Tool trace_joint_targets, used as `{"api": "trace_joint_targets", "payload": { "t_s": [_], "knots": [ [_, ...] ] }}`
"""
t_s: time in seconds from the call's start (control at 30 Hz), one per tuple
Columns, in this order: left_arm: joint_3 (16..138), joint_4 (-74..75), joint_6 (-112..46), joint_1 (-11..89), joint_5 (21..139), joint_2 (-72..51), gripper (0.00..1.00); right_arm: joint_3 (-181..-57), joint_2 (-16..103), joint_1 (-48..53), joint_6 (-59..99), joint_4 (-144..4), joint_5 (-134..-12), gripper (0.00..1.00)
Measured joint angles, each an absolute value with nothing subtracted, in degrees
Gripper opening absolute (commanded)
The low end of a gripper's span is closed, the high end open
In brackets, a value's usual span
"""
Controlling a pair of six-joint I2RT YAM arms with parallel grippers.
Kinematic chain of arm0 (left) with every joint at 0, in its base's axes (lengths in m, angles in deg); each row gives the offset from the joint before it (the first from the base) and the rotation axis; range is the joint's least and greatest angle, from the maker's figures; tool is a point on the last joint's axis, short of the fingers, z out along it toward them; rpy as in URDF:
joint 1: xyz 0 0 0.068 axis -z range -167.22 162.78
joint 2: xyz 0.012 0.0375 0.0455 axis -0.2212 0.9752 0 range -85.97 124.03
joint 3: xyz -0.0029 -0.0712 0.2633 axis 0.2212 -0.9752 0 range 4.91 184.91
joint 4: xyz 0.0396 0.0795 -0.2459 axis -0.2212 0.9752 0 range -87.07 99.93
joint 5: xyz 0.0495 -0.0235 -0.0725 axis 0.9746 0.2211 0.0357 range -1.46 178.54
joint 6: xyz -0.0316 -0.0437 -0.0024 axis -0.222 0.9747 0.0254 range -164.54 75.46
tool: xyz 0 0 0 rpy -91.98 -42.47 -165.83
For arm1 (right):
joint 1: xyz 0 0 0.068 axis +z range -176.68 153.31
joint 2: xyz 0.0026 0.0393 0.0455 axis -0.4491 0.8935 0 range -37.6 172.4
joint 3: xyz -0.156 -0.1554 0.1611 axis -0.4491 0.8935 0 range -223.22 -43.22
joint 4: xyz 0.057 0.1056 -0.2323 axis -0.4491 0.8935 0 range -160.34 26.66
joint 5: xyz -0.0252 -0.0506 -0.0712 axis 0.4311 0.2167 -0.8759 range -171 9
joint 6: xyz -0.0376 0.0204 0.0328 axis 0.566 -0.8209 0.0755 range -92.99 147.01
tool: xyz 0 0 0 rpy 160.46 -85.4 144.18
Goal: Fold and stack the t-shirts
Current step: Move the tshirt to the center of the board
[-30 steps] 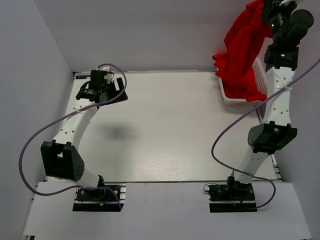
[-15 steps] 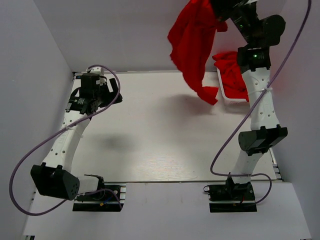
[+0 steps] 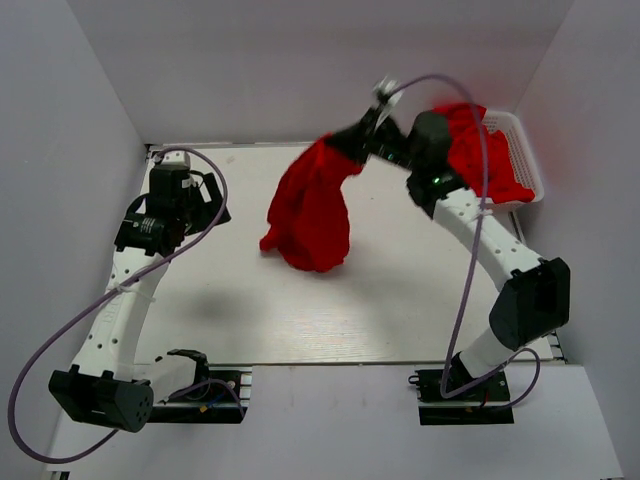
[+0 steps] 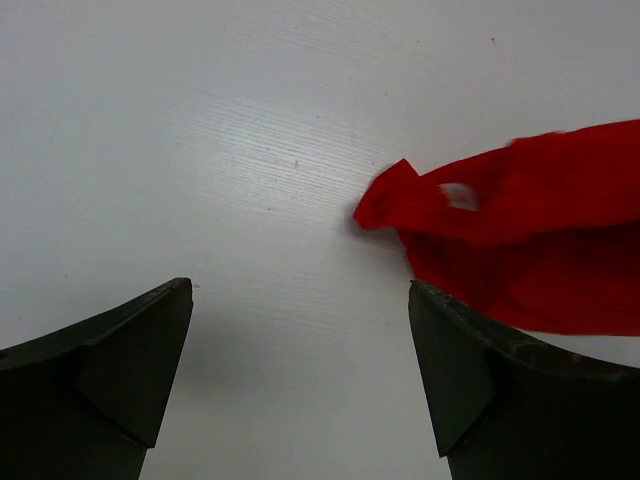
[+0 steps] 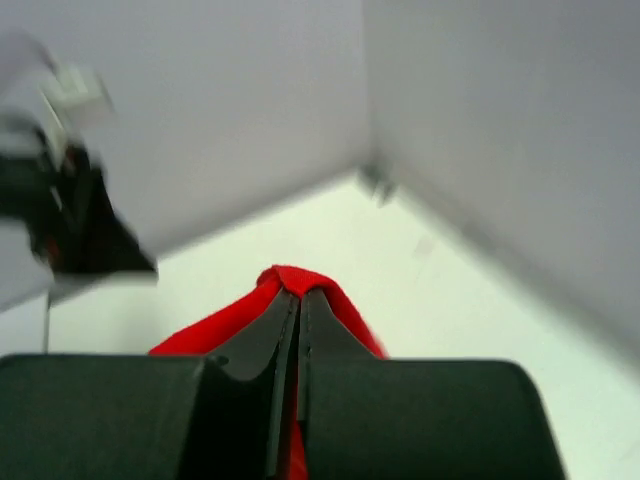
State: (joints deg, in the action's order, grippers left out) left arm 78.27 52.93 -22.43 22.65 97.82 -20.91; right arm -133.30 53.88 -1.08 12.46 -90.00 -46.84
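Observation:
A red t-shirt (image 3: pixel 308 215) hangs bunched from my right gripper (image 3: pixel 352 143), which is shut on its top fold over the middle back of the table. Its lower end rests crumpled on the white tabletop. In the right wrist view the jaws (image 5: pixel 299 300) are pinched together with a ridge of the red t-shirt (image 5: pixel 290 277) over their tips. More red t-shirts (image 3: pixel 478 150) lie heaped in the white basket (image 3: pixel 526 140) at the back right. My left gripper (image 3: pixel 203 205) hovers open at the left; between its fingers (image 4: pixel 300 370) is bare table, with the t-shirt's edge (image 4: pixel 520 240) to its right.
Grey walls enclose the table at the back and both sides. A purple cable (image 3: pixel 470 270) loops beside the right arm, and another (image 3: pixel 60 330) beside the left arm. The arm bases (image 3: pixel 195 385) sit at the near edge.
My right arm swung the t-shirt from above the basket leftward and down until its lower end reached the middle of the table. The left arm shifted slightly nearer, still open.

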Motion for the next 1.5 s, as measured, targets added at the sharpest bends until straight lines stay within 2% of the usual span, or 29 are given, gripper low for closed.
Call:
{"api": "trace_joint_targets", "payload": {
  "t_s": [0.03,0.1,0.13,0.17,0.23,0.4,0.63,0.8,0.97,1.2,1.4,1.5],
  "knots": [
    [77.6,53.21,-22.23,22.65,98.24,-21.44,0.99,-127.49,53.27,-0.03,12.9,-90.72,-47.11,0.0],
    [76.41,54.21,-21.95,22.65,98.61,-22.09,0.99,-115.71,53.49,2.2,13.2,-90.65,-48.31,0.53],
    [75.82,54.41,-21.88,22.65,98.65,-22.18,0.99,-112.87,54.01,2.79,13.55,-89.65,-48.81,0.88],
    [75.21,54.74,-21.66,22.65,98.61,-22.16,0.99,-108.03,55.87,4.1,14.08,-88.4,-49.4,0.9],
    [74.1,55.48,-21.42,22.65,98.5,-21.96,0.99,-104.47,57.97,5.35,14.91,-84.73,-50.74,0.9],
    [72.94,56.73,-21.12,22.65,97.49,-21.59,0.99,-104.67,57.86,6.77,15.78,-78.7,-56.46,0.9],
    [73.14,56.86,-21.51,22.65,96.4,-21.66,0.99,-106.57,46.95,6.2,14.41,-73.08,-68.37,0.9],
    [73.31,56.92,-22.1,22.65,95.11,-21.7,0.99,-106.5,39.63,6.16,12.85,-67.18,-72.9,0.9],
    [72.2,54.59,-22.65,22.76,92.36,-21.59,0.99,-105.32,37.25,6.2,12.24,-63.11,-75.04,0.9],
    [64.55,47.24,-21.55,22.74,89.08,-14.86,0.99,-105.57,40.48,6.4,12.18,-59.05,-76.09,0.9],
    [60.9,38.19,-23.06,22.67,85.3,-5.94,0.99,-110.53,49.25,6.88,12.44,-56.6,-76.33,0.9],
    [60.81,34.85,-23.28,22.76,84.05,-1.35,0.95,-114.22,53.62,7.31,12.77,-55.7,-76.35,0.9]
  ]
}}
